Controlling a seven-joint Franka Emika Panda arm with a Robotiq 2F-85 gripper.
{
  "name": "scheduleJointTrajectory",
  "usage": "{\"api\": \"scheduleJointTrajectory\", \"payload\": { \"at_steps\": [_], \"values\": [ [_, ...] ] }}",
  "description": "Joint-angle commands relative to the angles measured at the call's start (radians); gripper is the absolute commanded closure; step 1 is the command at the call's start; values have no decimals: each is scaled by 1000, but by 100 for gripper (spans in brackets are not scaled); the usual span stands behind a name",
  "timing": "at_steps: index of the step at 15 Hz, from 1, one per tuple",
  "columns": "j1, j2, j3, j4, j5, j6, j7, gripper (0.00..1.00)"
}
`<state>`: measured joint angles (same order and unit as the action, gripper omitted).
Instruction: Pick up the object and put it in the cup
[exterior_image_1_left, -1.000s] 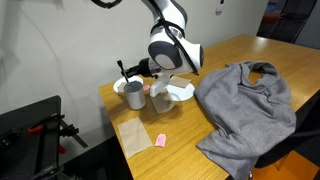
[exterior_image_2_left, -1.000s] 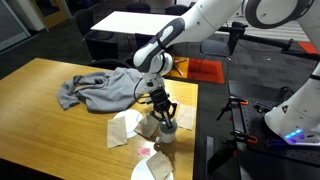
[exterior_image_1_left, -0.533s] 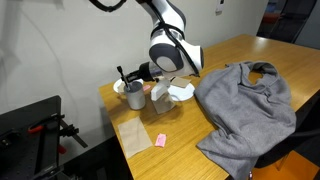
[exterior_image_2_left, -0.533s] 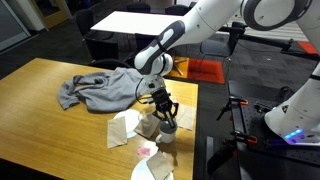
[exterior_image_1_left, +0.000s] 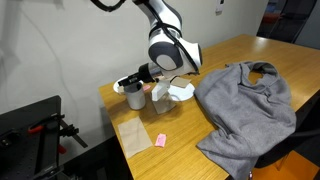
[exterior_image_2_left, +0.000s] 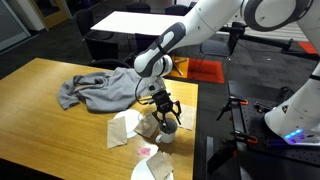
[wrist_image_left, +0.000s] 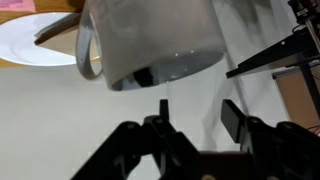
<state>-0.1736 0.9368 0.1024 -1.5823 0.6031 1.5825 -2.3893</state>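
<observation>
The cup (exterior_image_1_left: 134, 96) stands near the table's corner; in the wrist view the cup (wrist_image_left: 150, 40) fills the top of the picture with its handle on the left. My gripper (exterior_image_1_left: 130, 82) hangs right over it, also seen from the far side as the gripper (exterior_image_2_left: 163, 113). In the wrist view the gripper (wrist_image_left: 195, 115) is open, with only pale surface between its black fingers (wrist_image_left: 232, 118). A small dark shape (wrist_image_left: 143, 75) shows in the cup's mouth; it may be the object, I cannot tell for sure. No marker shows in either exterior view.
A grey cloth (exterior_image_1_left: 245, 105) covers much of the table. A tan napkin (exterior_image_1_left: 132, 133) and a small pink block (exterior_image_1_left: 161, 140) lie near the front edge. A white plate (wrist_image_left: 40, 40) sits beside the cup. The table edge is close.
The jaws have opened. The dark marker that stood up out of the shut fingers above the cup no longer shows there. The arm has barely moved.
</observation>
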Motion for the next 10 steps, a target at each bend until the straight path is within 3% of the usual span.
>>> {"api": "scheduleJointTrajectory", "payload": {
  "at_steps": [1, 2, 3, 10],
  "values": [
    [9, -11, 2, 1, -28, 21, 34, 11],
    [12, -16, 2, -3, -34, 23, 36, 2],
    [15, -26, 3, -9, -38, 26, 38, 0],
    [55, -121, 13, -60, -82, 60, 58, 0]
  ]
}}
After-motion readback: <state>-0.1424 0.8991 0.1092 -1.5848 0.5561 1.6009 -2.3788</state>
